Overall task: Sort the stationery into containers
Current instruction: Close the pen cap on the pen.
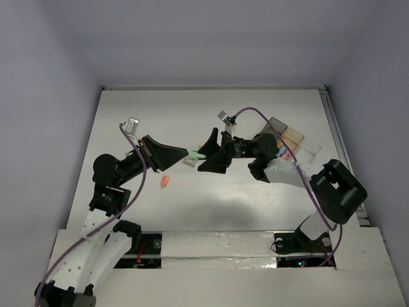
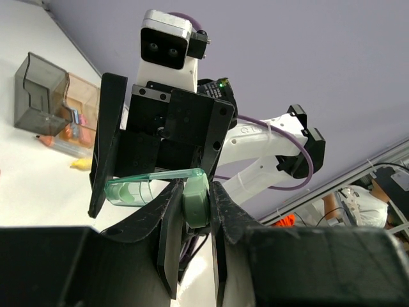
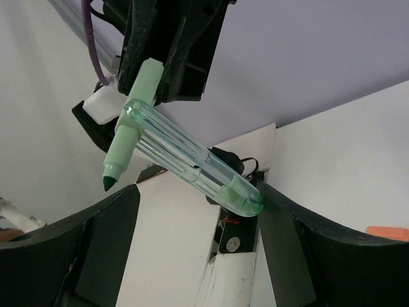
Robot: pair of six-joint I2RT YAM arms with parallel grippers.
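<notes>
My left gripper (image 1: 186,154) (image 2: 195,192) is shut on a pale green marker (image 2: 195,203) (image 3: 133,125), held in the air above the table's middle. The marker's dark tip is bare. A clear green-tinted cap (image 3: 192,161) (image 2: 150,185) sticks out crosswise from it. My right gripper (image 1: 206,153) (image 3: 198,192) stands open around that cap, whose end touches one finger (image 3: 281,217). An orange piece (image 1: 165,182) lies on the table below the left arm, and a yellow piece (image 1: 201,145) (image 2: 80,164) behind the grippers. The containers (image 1: 293,139) stand at the right, one smoky dark (image 2: 38,96), one tan (image 2: 84,102).
A small whitish block (image 1: 190,163) shows just under the two grippers. Pink and blue pieces (image 1: 283,152) lie inside the tan bin. A raised rail (image 1: 332,128) runs along the table's right edge.
</notes>
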